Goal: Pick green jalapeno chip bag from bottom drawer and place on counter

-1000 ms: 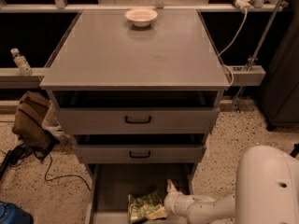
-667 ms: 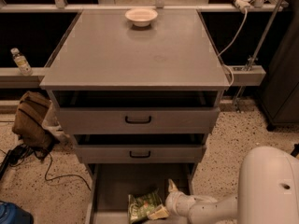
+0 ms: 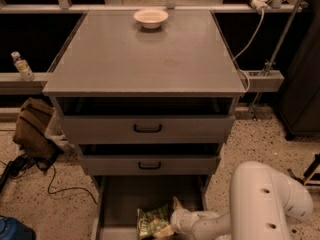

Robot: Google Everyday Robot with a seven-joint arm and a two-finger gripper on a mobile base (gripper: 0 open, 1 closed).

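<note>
green chip bag [image 3: 151, 223]: crinkled, shiny, pale stripes, lying in bottom drawer [image 3: 127, 199] nr the front, right of centre. gripper [image 3: 176, 219] low in drawer at bag's right edge; open, not grasping. bag's lower part & drawer front cut off by frame edge; logo unreadable.

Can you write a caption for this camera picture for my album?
Robot's gripper at the green chip bag in the open bottom drawer, white bowl on the counter.
</note>
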